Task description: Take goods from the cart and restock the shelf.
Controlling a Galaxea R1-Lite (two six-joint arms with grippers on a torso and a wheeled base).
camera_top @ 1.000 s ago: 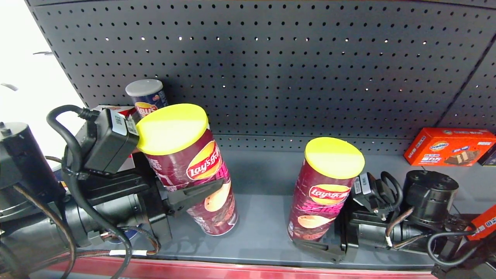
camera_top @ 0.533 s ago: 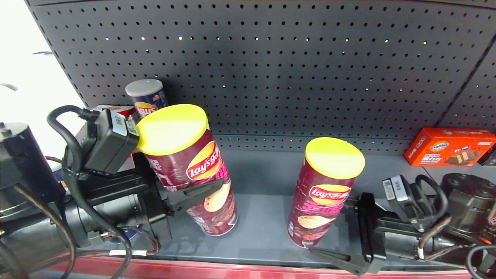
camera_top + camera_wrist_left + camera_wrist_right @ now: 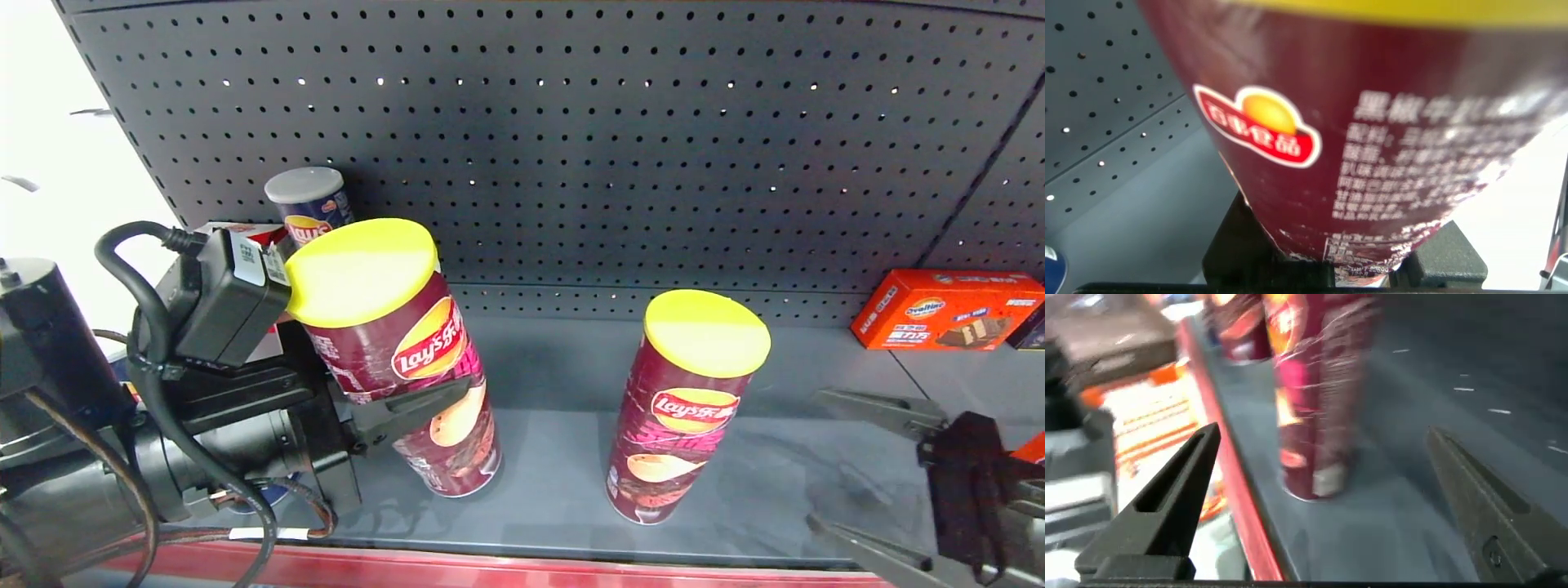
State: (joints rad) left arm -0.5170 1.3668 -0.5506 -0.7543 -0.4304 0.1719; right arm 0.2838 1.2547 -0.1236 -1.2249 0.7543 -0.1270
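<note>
Now, left hand (image 3: pixel 408 396) clamped round mid-body of left chip can (image 3: pixel 384 343). I hold it tilted: lid toward my arm, base low on shelf (image 3: pixel 555 498), contact unclear. I judge long axis must swing upright before release. Right hand (image 3: pixel 816 459) spread wide, empty, well apart to right of second can (image 3: pixel 682 425), which stands upright on shelf. Left arm is nearer for next move.

The left arm is lying level at the left, with the left gripper (image 3: pixel 412 402) clamping a chip can (image 3: pixel 384 327) around its middle. The right gripper (image 3: pixel 816 459) is hovering low at the right, holding its fingers (image 3: pixel 1167 502) spread wide apart.
</note>
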